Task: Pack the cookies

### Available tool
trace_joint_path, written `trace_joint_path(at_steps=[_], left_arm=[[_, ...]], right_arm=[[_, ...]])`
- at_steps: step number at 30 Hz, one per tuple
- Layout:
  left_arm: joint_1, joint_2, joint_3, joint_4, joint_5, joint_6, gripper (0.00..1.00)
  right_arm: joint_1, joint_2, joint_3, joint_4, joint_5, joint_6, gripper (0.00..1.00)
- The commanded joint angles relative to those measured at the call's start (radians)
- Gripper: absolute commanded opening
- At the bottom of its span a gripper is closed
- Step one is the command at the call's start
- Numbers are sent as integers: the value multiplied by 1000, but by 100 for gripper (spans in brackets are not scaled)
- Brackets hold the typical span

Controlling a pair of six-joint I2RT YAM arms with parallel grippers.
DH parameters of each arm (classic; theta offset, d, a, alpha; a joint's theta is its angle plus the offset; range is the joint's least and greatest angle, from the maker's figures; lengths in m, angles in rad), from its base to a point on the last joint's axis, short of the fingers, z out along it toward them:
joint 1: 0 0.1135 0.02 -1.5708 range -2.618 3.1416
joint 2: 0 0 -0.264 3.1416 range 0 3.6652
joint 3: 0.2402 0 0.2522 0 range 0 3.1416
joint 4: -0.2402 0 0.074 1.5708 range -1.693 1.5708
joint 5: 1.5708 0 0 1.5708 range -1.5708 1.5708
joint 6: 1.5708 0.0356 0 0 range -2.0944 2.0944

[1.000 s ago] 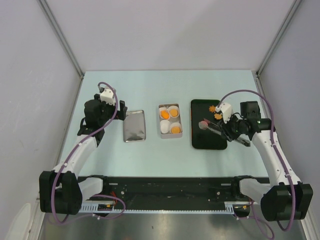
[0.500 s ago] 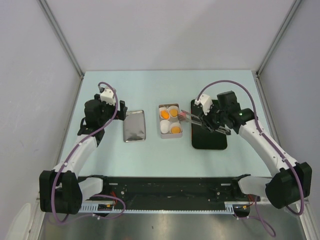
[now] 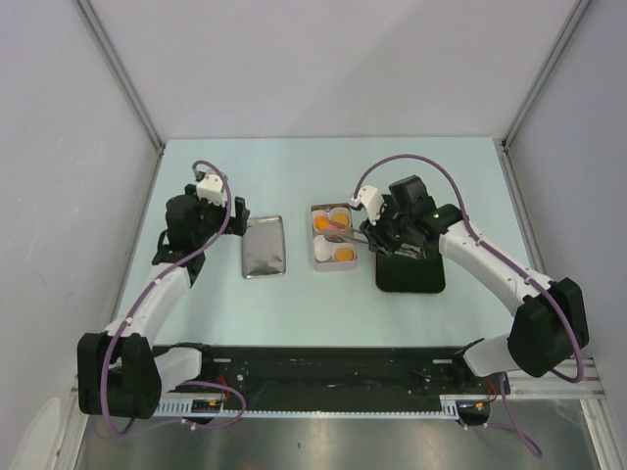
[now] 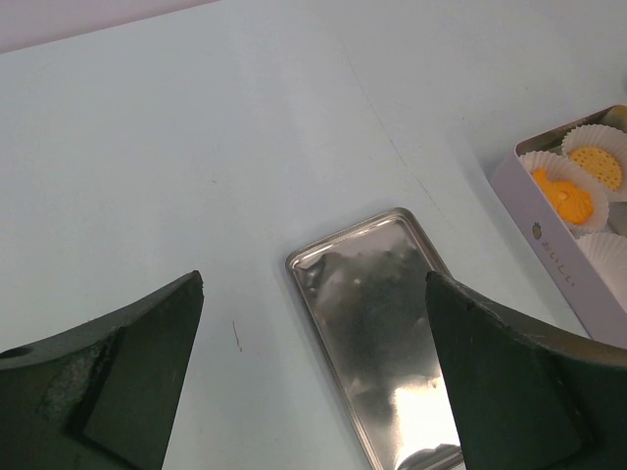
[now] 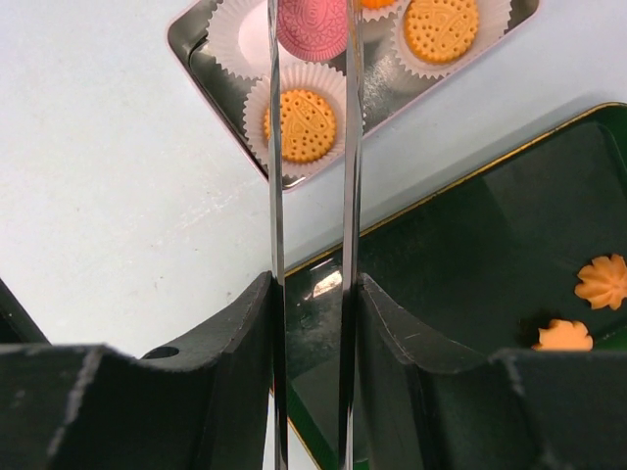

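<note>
Status report, packing in progress.

1. Table: pale blue, carrying all items.
2. Black tray: lower right of the right wrist view. Two orange flower cookies lie on it at the right edge, not yet packed.
3. Lid: silver, flat on the table, centre of the left wrist view. The left gripper hangs over it, spread wide with nothing in it, and is well apart from the tin.
4. Tin: top of the right wrist view, lined with white paper cups. I see round orange cookies seated in two of them and an orange flower cookie in a third.
5. Right gripper: its long thin blades run straight up the frame and are pinched on the pink cookie at their tips.
6. Empty paper cup: directly beneath the pink cookie, its paper showing mostly to the left of the blades.

Finding: the cookie sits over the cup's right side. I cannot tell its height above the paper. I judge the next move to be a short descent, perhaps nudged frame-left, and then release. The right arm is the one placed for it.
</note>
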Motion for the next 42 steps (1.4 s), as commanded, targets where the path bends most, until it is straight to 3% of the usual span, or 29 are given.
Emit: trace_joint_path(at_steps=[1, 42], left_arm=[[-5, -2, 7, 33, 0, 20, 100], [-7, -3, -4, 36, 0, 22, 100]], right_arm=[[19, 22, 47, 63, 7, 19, 26], [68, 128, 47, 82, -13, 22, 30]])
